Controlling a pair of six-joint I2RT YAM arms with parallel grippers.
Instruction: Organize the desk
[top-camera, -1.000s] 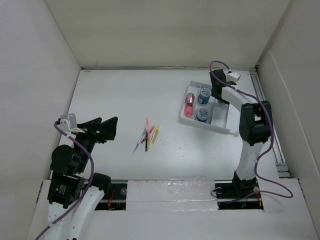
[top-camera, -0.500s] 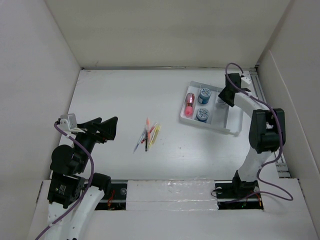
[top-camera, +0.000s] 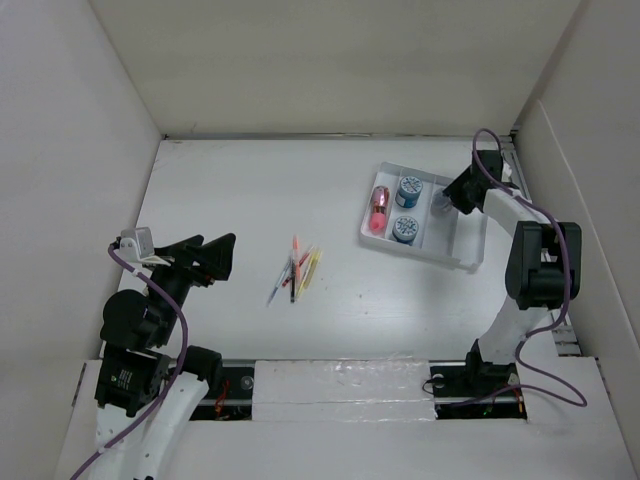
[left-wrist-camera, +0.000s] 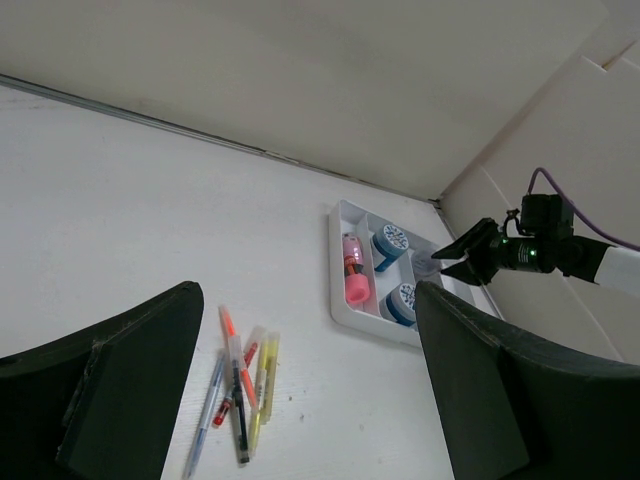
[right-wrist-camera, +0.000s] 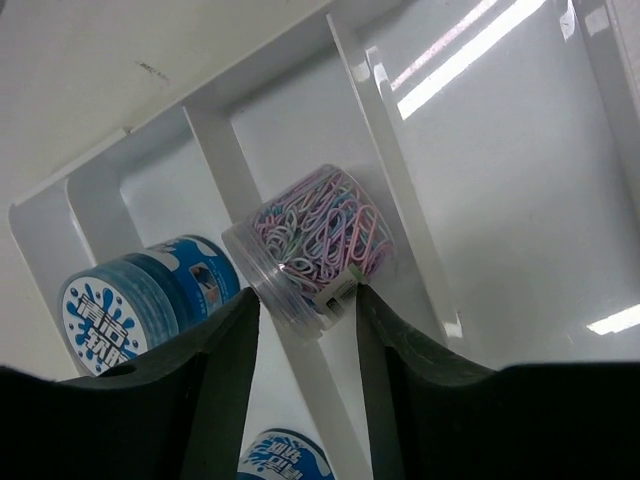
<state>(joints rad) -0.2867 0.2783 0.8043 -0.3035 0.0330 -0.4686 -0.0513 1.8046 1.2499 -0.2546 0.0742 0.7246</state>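
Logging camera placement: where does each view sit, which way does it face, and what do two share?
Top external: above, behind the bases, looking down on the large white desk; left gripper and right gripper show.
Left wrist: raised at left, facing across loose coloured pens toward the white compartmented tray; its dark fingers frame the bottom.
Right wrist: close over the tray, facing a clear jar of coloured paper clips; its fingers show below.
Shared: top and left wrist both show pens, tray, right gripper.

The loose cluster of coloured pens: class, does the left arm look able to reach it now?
Probably yes: the open left end effector faces the coloured pens across the white desk, with nothing between them.
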